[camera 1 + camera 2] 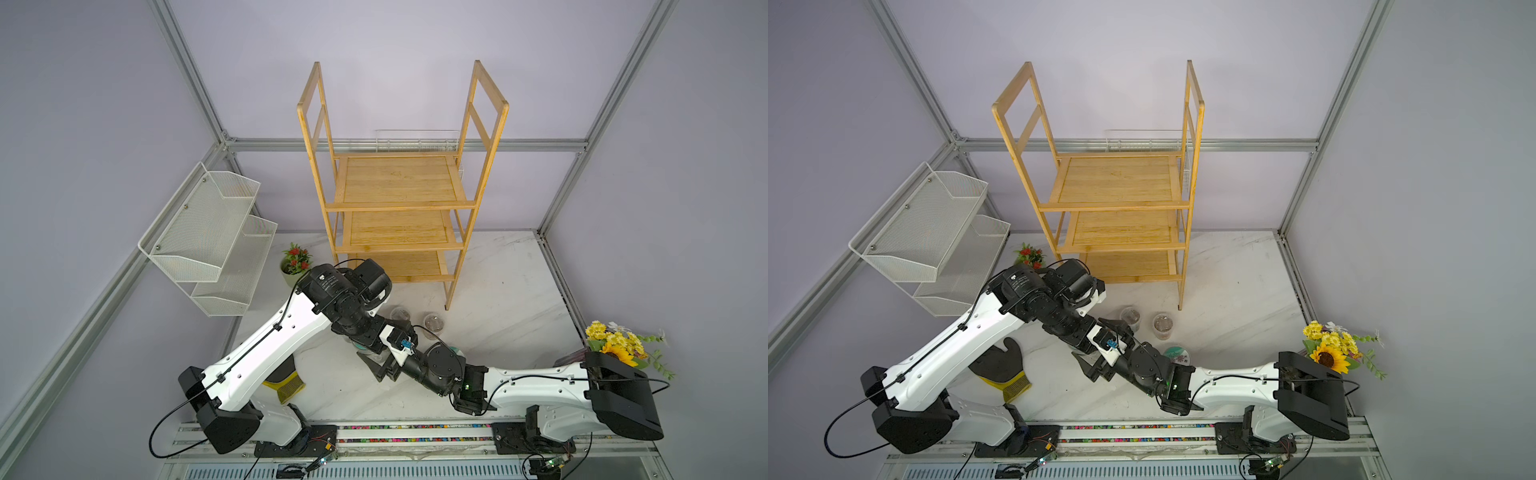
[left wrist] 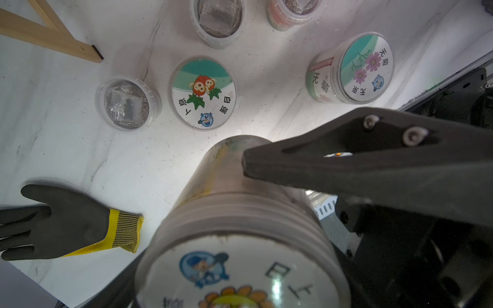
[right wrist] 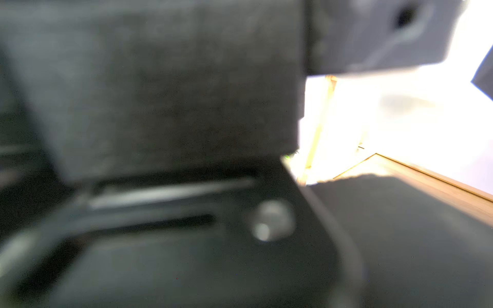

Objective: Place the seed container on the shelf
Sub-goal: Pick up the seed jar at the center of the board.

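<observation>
Left gripper [image 1: 383,368]: fingers are clamping the sides of the seed container [image 2: 240,213].
Seed container: sitting in that grip over mid-table, on the near side of the shelf [image 1: 399,183], well apart from it.
Right gripper: blurring out; cannot tell.

I count, off-task: wire basket [image 1: 208,237] on the left wall; potted red flowers [image 1: 296,259]; glove [image 2: 66,221] flat on the marble table [image 1: 498,291]; yellow bouquet [image 1: 615,345]; strawberry-lid tub [image 2: 202,92], clear-lid tub [image 2: 128,102] just beside it; second clear-lid tub [image 2: 217,20]; pink-sided tub [image 2: 290,13]; flower-lid tub [image 2: 352,69].
</observation>
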`<state>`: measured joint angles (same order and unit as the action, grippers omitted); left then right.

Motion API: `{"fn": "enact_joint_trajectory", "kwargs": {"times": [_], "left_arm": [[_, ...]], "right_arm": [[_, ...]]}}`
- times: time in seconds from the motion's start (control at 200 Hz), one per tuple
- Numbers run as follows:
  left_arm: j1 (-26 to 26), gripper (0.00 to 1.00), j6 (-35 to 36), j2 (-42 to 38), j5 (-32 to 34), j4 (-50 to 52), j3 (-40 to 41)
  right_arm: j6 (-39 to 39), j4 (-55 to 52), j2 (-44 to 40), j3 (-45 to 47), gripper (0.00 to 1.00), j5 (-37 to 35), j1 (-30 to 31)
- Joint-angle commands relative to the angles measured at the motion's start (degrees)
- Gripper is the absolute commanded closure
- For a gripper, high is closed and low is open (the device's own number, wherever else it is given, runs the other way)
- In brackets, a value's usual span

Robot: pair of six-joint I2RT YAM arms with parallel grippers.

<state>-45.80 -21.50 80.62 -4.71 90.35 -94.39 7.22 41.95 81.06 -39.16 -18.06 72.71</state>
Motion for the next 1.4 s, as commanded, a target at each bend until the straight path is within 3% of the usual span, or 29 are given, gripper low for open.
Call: {"fn": "enact_joint_trajectory", "kwargs": {"times": [0.0, 0.215, 0.43, 0.76, 1.045, 1.39], "left_arm": [[-1.2, 0.29, 0.6, -1.0, -8.0, -0.2, -2.5], [-1.3, 0.29, 0.5, -1.2, -10.1, -0.9, -2.9], [-1.3, 0.28, 0.6, -1.4, -11.4, -1.0, -3.3], [-1.2, 0.17, 0.5, -1.3, -11.0, -1.3, -3.2], [-1.3, 0.02, -0.3, -1.3, -9.5, -1.1, -4.1], [-1.2, 0.0, -0.6, -0.6, -7.4, -0.6, -8.9]], "right_arm": [[-1.3, -0.4, 1.6, -2.0, 0.03, -3.9, -2.1], [-1.9, -0.4, 2.3, -2.1, 0.04, -4.0, -2.7], [-0.9, 0.2, 2.0, -1.5, 0.22, -4.2, -2.8], [1.9, 2.3, -0.2, 0.3, 0.31, -3.5, -2.8], [2.4, 0.9, -1.4, 0.8, 0.35, -3.0, -2.8], [1.5, -0.7, -2.6, 1.9, 0.36, -2.5, -2.8]]}}
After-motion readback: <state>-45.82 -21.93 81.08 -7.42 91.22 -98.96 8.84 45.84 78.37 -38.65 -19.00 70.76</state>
